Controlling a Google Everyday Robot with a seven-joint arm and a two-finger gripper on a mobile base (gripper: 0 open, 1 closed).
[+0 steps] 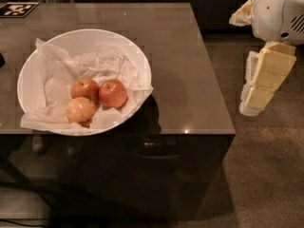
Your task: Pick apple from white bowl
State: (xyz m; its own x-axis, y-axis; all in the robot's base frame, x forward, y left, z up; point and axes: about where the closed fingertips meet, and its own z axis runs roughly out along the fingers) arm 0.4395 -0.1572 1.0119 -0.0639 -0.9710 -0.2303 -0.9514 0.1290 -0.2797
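The white bowl [71, 39] sits on the left part of a dark glossy table and is lined with crumpled white paper. Three apples lie in it. The apple [113, 93], the reddest one, is on the right of the group. A duller red apple [84, 89] touches it on the left, and a paler yellow-pink apple [80, 110] lies in front. My gripper [251, 106] hangs at the far right, off the table's right edge over the floor, pointing down, well away from the bowl. It holds nothing that I can see.
The table [190, 80] has its right edge between the bowl and my gripper. A black-and-white marker tag [18, 8] lies at the table's far left corner. Brown carpet floor [266, 175] lies to the right. Dark cabinets stand behind.
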